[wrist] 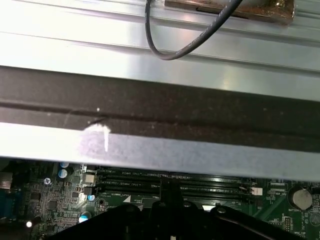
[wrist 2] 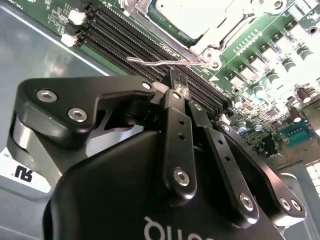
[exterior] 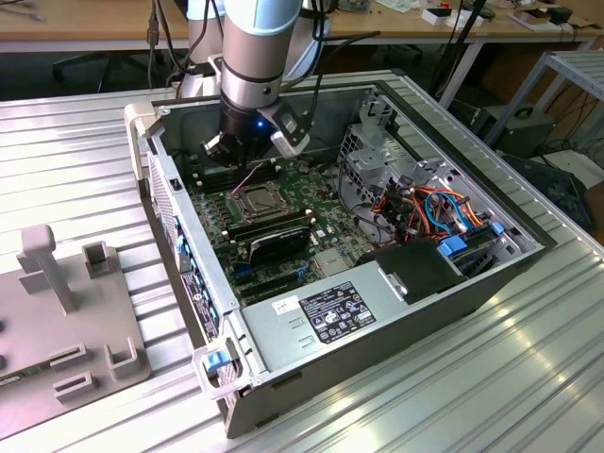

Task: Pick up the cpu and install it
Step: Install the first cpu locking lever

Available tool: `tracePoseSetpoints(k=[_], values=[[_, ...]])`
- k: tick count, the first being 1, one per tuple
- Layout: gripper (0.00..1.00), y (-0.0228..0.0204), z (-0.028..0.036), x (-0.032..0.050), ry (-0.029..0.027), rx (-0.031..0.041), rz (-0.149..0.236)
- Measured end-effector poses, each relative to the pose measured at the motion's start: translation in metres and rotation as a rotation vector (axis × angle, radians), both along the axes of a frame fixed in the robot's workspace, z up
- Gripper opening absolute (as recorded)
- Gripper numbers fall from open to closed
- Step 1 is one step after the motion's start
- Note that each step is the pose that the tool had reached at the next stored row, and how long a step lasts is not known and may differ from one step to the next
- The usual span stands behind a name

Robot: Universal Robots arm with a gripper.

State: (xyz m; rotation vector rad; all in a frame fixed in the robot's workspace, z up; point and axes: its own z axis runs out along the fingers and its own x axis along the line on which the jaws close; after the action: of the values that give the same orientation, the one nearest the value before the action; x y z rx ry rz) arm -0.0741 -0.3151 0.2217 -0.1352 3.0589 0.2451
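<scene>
Exterior view, near to far. Lower left: grey jig (exterior: 66, 330) w/ upright posts, lying on the ribbed metal table (exterior: 491, 377). Centre: open computer case (exterior: 377, 321) on its side, likely so the board faces up for access from above. Inside, front to back: power supply box (exterior: 330, 316) along the near wall; bundle of orange and blue cables (exterior: 429, 212) at centre right; green motherboard (exterior: 326, 203) at the back.

Cpu (exterior: 255, 200), silver-grey top, sits in its socket (exterior: 253, 203) at upper centre of the board, frame round it; wire latch (wrist 2: 170, 62) in the second wrist view looks not clamped down.

Arm (exterior: 255, 57) comes down from the top edge. Claw (wrist 2: 179, 92) hangs just behind the socket over the memory slots (wrist 2: 135, 47), fingers (wrist 2: 175, 115) narrowed nearly together w/ nothing held; its tips sit near the latch, whether touching can't be told.
</scene>
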Motion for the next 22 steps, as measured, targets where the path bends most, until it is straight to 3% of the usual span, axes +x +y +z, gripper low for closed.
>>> tracePoseSetpoints(k=[3, 6, 11, 22], values=[[0.11, -0.0009, 0.0003, 0.0006, 0.0001, -0.0077, -0.004], [0.11, -0.0016, 0.0004, 0.0009, -0.0001, -0.0103, -0.008], [0.11, -0.0019, 0.0005, 0.0033, 0.0000, -0.0109, -0.011], [0.11, -0.0019, 0.0003, 0.0188, 0.0000, -0.0112, -0.012]])
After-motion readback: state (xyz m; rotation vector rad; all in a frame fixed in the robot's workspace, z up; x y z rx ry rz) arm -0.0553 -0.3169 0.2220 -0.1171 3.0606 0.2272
